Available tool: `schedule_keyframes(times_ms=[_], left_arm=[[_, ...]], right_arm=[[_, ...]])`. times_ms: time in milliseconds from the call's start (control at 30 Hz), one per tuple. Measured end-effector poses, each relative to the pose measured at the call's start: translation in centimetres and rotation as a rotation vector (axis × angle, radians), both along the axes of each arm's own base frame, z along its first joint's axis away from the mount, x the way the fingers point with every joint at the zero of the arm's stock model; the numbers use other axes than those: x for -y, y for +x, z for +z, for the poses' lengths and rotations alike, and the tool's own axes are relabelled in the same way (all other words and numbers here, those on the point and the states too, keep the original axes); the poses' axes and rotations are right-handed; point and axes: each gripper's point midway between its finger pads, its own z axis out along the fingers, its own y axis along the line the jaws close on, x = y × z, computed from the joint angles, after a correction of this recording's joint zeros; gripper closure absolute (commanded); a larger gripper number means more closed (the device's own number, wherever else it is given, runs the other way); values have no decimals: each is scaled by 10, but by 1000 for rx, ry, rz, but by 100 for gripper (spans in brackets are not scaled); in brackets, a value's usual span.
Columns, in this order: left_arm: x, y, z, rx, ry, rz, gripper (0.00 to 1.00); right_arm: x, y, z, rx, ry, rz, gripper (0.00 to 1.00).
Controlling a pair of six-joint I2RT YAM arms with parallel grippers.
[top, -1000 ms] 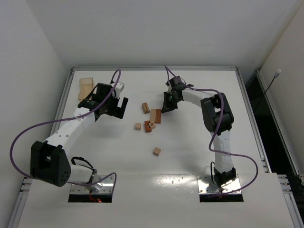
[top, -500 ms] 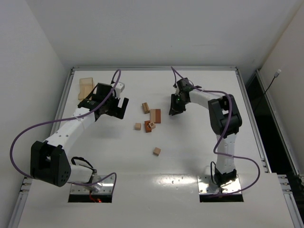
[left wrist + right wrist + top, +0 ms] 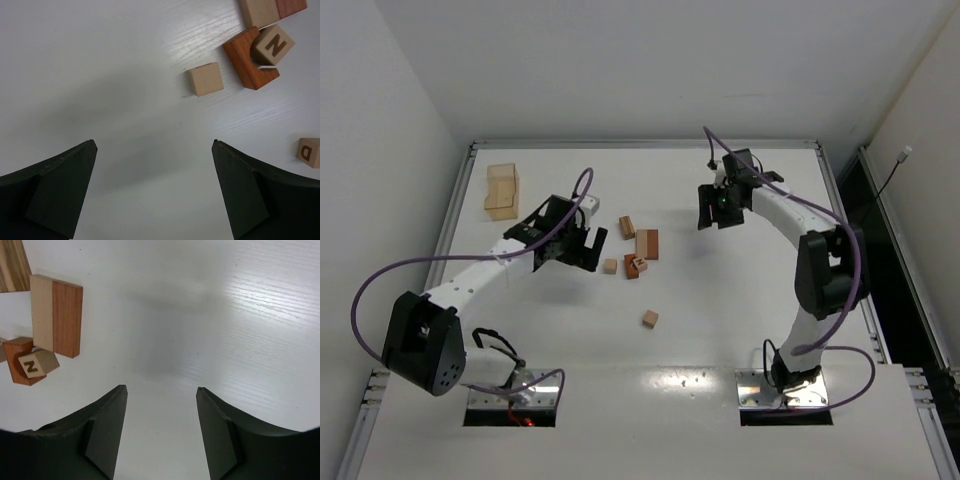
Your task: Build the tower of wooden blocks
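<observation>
Basically no tower yet: the blocks (image 3: 634, 250) lie loose on the table (image 3: 740, 320), mid-way across. Nothing is stacked except the N cube (image 3: 272, 45), which sits tilted on or against the red-brown block (image 3: 244, 52); cannot tell which. Handling guess: small solid wood, light, rigid, not fragile, with smooth faces that may slip a bit under hard pads. Squeeze across two opposite flat faces, centred, and keep the piece square for placing. The two-tone slab (image 3: 56, 315) looks like the best base, with the widest footprint; take it across the short width. Left gripper (image 3: 585, 248) is wide open and empty over bare table, its fingers (image 3: 60, 187) framing nothing. Nearest piece is the tan cube (image 3: 205, 79), at 1 o'clock from the gap, well clear of both fingers and standing alone, so easy to straddle. D cube (image 3: 309, 151) sits apart at 3 o'clock, at the frame edge. Right gripper (image 3: 717, 212) is also open and empty, fingers (image 3: 106, 427) over bare table. From its gap the slab is at 10 o'clock and the N cube at 9 o'clock, both well apart from the tips. In the top view the cluster is at 3 o'clock of the left gripper and 8 o'clock of the right. Pale tray (image 3: 502, 190) sits at 10 o'clock of the left gripper, well apart from the blocks.
</observation>
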Motion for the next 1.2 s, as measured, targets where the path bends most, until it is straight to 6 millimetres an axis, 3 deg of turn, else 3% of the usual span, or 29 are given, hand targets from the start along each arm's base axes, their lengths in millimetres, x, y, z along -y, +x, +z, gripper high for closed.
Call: schedule_keyframes(times_ms=[200, 467, 733, 1067, 1200], left_arm=[[9, -8, -15, -51, -20, 61, 2], [33, -2, -46, -151, -19, 87, 7], [53, 11, -53, -173, -40, 91, 11], [67, 18, -65, -199, -47, 76, 23], [69, 20, -72, -214, -46, 85, 37]], right_arm=[[6, -3, 18, 56, -24, 1, 42], [13, -5, 13, 52, -57, -13, 42], [17, -9, 5, 36, -68, -19, 42], [28, -8, 3, 29, -62, -44, 42], [30, -8, 2, 26, -59, -48, 42]])
